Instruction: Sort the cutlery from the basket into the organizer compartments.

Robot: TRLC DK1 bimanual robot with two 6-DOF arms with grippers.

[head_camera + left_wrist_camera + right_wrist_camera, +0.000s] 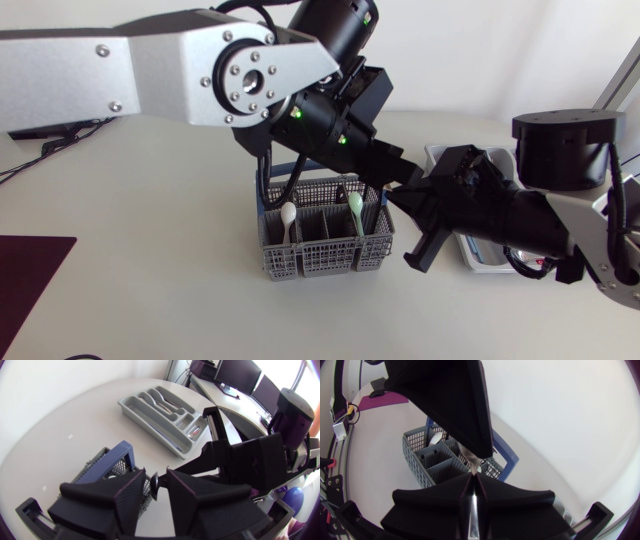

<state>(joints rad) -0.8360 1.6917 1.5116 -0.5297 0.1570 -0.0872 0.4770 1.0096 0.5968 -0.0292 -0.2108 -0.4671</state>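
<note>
Step in hand, as I judge it: a hand-over of one silver cutlery piece point(474, 510) above the basket point(300, 262). My right gripper point(473, 480) is clamped on it. My left gripper point(157, 482) meets its far end, but I cannot tell whether it grips.

Next move: the left must let go and clear off, then the right carries the piece to its matching compartment.

Count: one organizer point(145, 422), one basket, two spoons in the basket (white spoon point(288, 215), green spoon point(355, 206)), one piece in hand.

Bright even daylight, soft shadows under basket point(300, 262), fisheye bending wrist-view edges
</note>
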